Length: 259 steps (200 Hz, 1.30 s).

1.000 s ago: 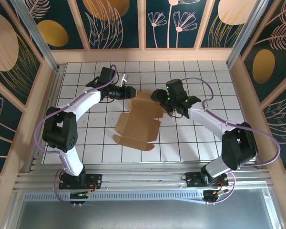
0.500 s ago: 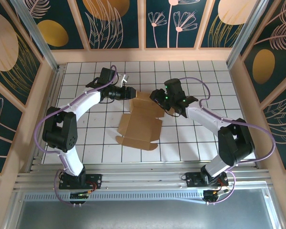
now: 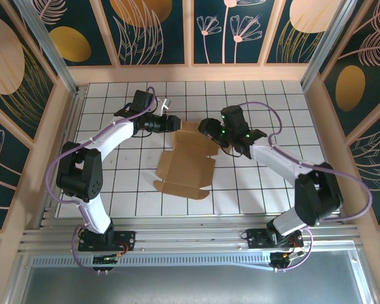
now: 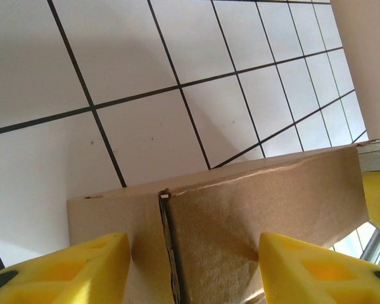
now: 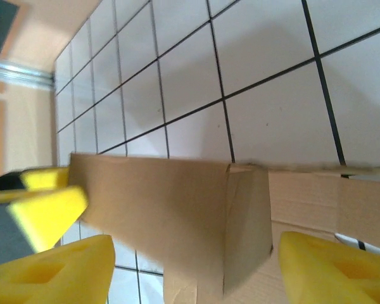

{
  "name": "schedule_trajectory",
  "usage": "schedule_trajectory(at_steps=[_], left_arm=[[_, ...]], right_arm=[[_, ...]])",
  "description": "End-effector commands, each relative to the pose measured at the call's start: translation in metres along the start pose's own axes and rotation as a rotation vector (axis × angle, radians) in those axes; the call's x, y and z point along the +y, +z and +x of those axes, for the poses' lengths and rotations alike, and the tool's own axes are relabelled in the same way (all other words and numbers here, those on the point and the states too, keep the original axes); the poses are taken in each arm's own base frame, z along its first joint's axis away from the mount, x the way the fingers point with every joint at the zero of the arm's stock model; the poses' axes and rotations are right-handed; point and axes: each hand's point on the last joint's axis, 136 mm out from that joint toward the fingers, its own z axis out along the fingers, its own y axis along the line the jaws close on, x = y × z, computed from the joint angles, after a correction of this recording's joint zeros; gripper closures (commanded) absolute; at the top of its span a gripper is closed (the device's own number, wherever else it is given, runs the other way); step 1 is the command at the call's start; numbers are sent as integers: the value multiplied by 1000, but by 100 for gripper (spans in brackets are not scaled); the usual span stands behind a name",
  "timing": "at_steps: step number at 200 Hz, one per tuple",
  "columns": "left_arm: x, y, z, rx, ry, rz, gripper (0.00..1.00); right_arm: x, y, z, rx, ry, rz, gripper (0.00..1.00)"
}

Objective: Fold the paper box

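Note:
The paper box (image 3: 185,163) is a brown cardboard sheet lying partly folded mid-table, its far wall raised. My left gripper (image 3: 172,124) reaches in from the far left and my right gripper (image 3: 208,128) from the far right, both at that raised wall. In the left wrist view the left gripper (image 4: 193,253) is partly closed, its yellow fingers (image 4: 69,272) straddling a seam of the paper box (image 4: 240,215). In the right wrist view the right gripper (image 5: 196,253) is open around a folded corner of the paper box (image 5: 177,202); the left gripper's blurred yellow fingertips (image 5: 47,212) show beyond it.
White tiled tabletop (image 3: 253,183) with a black grid lies all around the box. Wooden walls (image 3: 190,73) with patterned panels close the back and sides. The metal rail (image 3: 190,237) carrying both arm bases runs along the near edge.
The right gripper's jaws narrowed on the box's far corner, then spread wide again, and its wrist shifted slightly. The left arm and gripper have held still.

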Motion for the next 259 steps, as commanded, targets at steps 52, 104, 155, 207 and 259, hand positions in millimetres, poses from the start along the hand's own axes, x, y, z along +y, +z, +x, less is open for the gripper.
schedule_trajectory(at_steps=[52, 104, 155, 207, 259], left_arm=[[2, -6, 3, -15, 21, -27, 44], [2, -6, 4, -12, 15, -27, 44], [-1, -9, 4, -15, 19, -20, 44], [-1, -11, 3, -15, 27, -25, 44], [0, -7, 5, -11, 15, -14, 44]], right_arm=[[-61, -50, 48, -94, 124, -81, 33], [-80, -3, 42, -117, 118, 36, 41], [-93, 30, 24, -228, 78, 85, 44], [-83, 55, 32, -193, 37, -18, 45], [-71, 55, 33, -230, -39, -127, 52]])
